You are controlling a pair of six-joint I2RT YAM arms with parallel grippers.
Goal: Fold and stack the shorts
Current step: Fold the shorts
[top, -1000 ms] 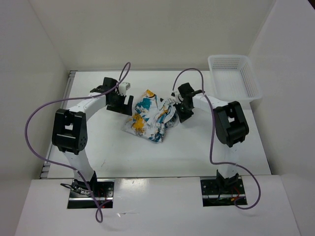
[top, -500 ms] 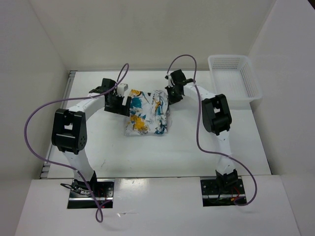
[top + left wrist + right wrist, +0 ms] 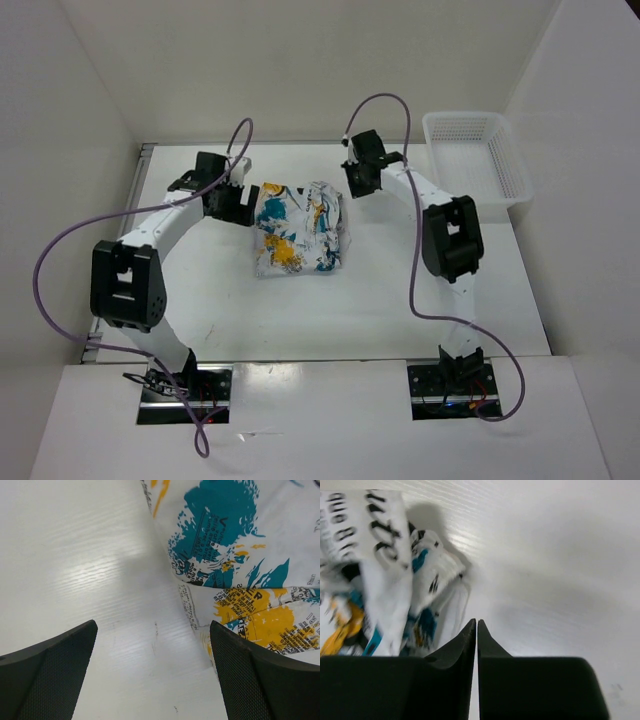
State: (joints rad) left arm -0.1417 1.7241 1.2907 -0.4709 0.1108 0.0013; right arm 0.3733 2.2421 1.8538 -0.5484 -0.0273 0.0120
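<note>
The shorts (image 3: 298, 228) lie as a folded, slightly rumpled bundle in the middle of the table, white with yellow-orange, teal and black print. My left gripper (image 3: 236, 203) is open and empty just left of the bundle's far left corner. In the left wrist view its fingers (image 3: 60, 655) stand wide apart over bare table, with the shorts (image 3: 240, 555) at the upper right. My right gripper (image 3: 357, 181) is shut on nothing, just beyond the bundle's far right corner. In the right wrist view its closed tips (image 3: 477, 622) sit beside the crumpled edge of the shorts (image 3: 390, 580).
A white plastic mesh basket (image 3: 432, 150) stands at the far right of the table, beside the right arm. Purple cables loop above both arms. White walls close in the table at the back and sides.
My right gripper has left the shorts and drawn back to the far side. The bundle has swung from a diagonal lie to a squarer lie. My left gripper shifted slightly left.
</note>
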